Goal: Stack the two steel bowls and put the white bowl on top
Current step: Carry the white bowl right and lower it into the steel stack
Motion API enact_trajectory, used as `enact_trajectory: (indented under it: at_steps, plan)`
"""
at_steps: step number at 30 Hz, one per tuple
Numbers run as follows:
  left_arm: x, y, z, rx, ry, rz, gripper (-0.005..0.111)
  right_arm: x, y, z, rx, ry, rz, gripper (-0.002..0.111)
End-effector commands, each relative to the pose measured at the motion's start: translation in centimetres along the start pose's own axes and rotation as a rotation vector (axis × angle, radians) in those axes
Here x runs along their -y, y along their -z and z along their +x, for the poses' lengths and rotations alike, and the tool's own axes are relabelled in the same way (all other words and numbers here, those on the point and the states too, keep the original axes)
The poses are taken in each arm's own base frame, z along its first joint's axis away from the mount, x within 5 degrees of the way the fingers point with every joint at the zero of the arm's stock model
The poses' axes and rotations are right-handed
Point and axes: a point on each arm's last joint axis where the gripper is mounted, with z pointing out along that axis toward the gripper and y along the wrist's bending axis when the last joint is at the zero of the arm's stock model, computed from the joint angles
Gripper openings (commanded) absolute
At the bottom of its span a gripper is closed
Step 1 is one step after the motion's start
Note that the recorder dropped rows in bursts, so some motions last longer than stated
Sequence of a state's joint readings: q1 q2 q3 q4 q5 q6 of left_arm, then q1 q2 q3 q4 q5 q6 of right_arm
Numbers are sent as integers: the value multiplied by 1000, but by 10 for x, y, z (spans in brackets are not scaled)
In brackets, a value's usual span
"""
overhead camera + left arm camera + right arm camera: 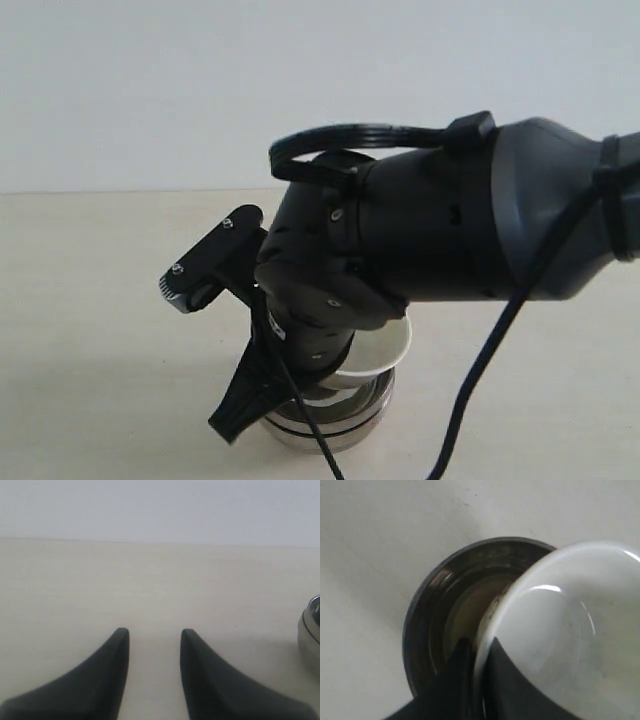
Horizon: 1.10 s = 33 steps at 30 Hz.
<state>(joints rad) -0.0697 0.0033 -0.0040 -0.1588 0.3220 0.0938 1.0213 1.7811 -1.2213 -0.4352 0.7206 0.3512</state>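
Observation:
The two steel bowls [340, 422] sit nested in one stack on the table, seen from above in the right wrist view [437, 612]. The white bowl [385, 348] hangs tilted over the stack, with its lower part down inside the top steel bowl. My right gripper [480, 642] is shut on the white bowl [570, 620], one finger inside the rim and one outside. The left gripper [154, 632] is open and empty above bare table, and the stack's edge [311, 630] shows to one side of it. The left gripper is hidden in the exterior view.
The right arm [450, 230] fills the middle and right of the exterior view and hides much of the stack. Its black cable [490, 350] hangs down in front. The beige table [90, 300] runs back to a pale wall.

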Motion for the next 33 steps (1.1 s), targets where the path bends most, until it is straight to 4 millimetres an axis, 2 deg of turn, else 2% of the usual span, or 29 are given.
enact_trajectory:
  at_steps: [1,8,21,24,27,28,33]
  plan:
    - [0,0,1,6,-1,-3,32,-1,-3,4,48,12,-27,0]
    - [0,0,1,6,-1,-3,32,-10,-32,11,-22,35,-31,0]
    - [0,0,1,6,-1,-3,32,-11,-34,10,-3,36,-41,1]
    - [0,0,1,6,-1,-3,32,-11,-33,7,8,34,-43,15]
    - [0,0,1,6,-1,-3,32,-10,-30,2,26,29,-42,38]
    - [0,0,1,6,-1,-3,32,-10,-27,0,33,27,-41,42]
    - [0,0,1,6,-1,-3,32,-5,-9,-10,85,11,-37,43]
